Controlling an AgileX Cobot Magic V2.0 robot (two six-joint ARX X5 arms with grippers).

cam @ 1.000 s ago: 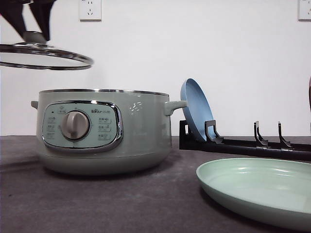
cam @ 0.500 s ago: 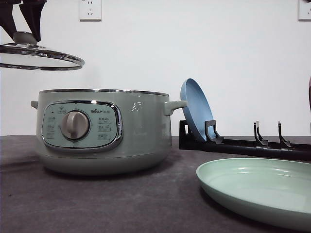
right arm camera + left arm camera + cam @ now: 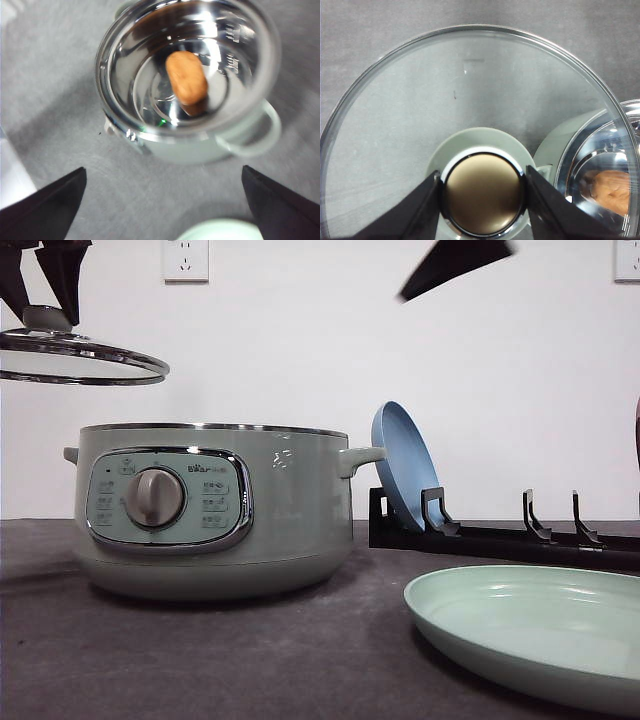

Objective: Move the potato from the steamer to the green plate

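Observation:
The steamer (image 3: 210,510) stands uncovered at the table's left-centre. The orange-brown potato (image 3: 186,77) lies on the silver bottom of its inner pot. My right gripper (image 3: 163,172) hovers up and to the right of the steamer (image 3: 200,145), open wide and holding nothing. A dark tip of the right arm (image 3: 455,265) shows at the top of the front view. My left gripper (image 3: 482,192) is shut on the knob of the glass lid (image 3: 80,355), held in the air up and to the left of the pot. The green plate (image 3: 530,630) lies flat at the front right.
A blue plate (image 3: 405,465) leans upright in a black dish rack (image 3: 500,535) behind the green plate, just right of the steamer's side handle (image 3: 360,458). Dark grey table (image 3: 250,660) lies bare in front of the pot.
The lid has shifted a little further left with my left gripper. The right arm's dark tip has come into the top of the front view.

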